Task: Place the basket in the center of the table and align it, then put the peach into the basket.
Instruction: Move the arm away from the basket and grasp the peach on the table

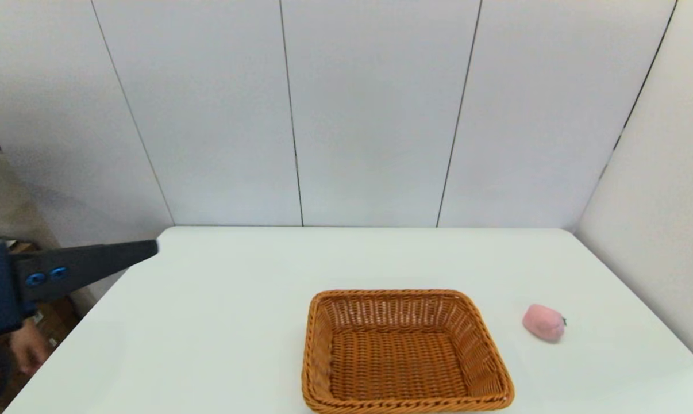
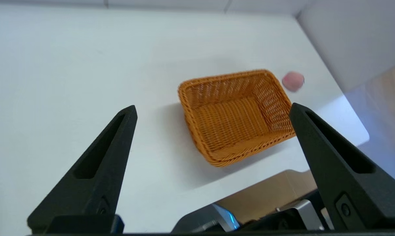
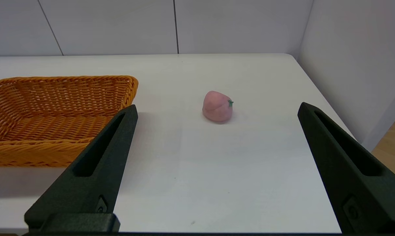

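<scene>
There is one basket (image 1: 407, 352), one peach (image 1: 544, 322) and one table (image 1: 237, 287). The basket sits on the table, near the front edge and about in the middle from side to side. It is orange-brown and woven, and nothing is in it. The peach lies on the table just to the right of the basket, not touching it. It is pink, and its tiny green stem points away from the basket. There are two grippers. The left gripper (image 2: 214, 111) is up in the air, well to the left of the basket, out by the table's left edge. In the head view only one dark finger (image 1: 102, 261) of it shows, pointing toward the table. In the left wrist view its two black fingers (image 2: 99, 164) are spread wide apart with nothing between them, and the basket (image 2: 233, 114) and the peach (image 2: 293, 81) show far beyond them. The right gripper (image 3: 217, 111) is out of the head view. In the right wrist view it hangs near the front of the table, to the right of the basket (image 3: 53, 114). Its two fingers (image 3: 96, 170) are also spread wide and hold nothing. The peach (image 3: 217, 106) lies on the table farther on, apart from both fingers.
</scene>
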{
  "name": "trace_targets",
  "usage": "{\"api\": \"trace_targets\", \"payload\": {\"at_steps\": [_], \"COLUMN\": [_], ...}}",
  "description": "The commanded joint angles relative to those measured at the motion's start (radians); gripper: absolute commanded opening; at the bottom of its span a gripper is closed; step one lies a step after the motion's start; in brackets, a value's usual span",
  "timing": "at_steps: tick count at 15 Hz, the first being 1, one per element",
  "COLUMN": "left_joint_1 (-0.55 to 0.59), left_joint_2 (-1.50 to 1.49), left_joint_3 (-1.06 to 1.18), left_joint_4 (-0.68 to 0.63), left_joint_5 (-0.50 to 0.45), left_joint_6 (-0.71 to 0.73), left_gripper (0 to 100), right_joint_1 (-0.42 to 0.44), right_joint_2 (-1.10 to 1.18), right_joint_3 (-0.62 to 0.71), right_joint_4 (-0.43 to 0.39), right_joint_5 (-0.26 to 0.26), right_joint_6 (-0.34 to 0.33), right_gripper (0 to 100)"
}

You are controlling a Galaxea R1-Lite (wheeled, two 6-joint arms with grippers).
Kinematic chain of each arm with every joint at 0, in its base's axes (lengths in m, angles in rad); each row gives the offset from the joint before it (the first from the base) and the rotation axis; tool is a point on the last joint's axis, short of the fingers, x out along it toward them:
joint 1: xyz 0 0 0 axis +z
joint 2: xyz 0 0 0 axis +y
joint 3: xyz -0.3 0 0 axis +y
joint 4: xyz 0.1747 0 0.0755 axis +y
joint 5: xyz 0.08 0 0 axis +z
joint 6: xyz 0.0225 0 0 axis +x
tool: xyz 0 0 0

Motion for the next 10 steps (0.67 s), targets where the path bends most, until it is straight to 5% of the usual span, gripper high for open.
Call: {"api": "trace_targets", "payload": {"at_steps": [1, 6, 10], "left_joint_1": [0.174, 0.278, 0.352], "left_joint_2": [-0.558, -0.661, -0.678], "left_joint_3": [0.226, 0.348, 0.388], "left_joint_4": [0.087, 0.123, 0.106], "left_joint_5": [0.059, 0.138, 0.103], "left_joint_6": [0.025, 0.103, 0.215], "left_gripper": [100, 100, 100], "right_joint_1": [0.0, 0.0, 0.0], "right_joint_2": [0.001, 0.0, 0.0], "right_joint_3": [-0.001, -0.001, -0.001], "right_joint_4": [0.0, 0.0, 0.0], "right_joint_5": [0.0, 0.0, 0.0], "right_joint_6": [0.0, 0.001, 0.0], "right_gripper": [100, 100, 100]}}
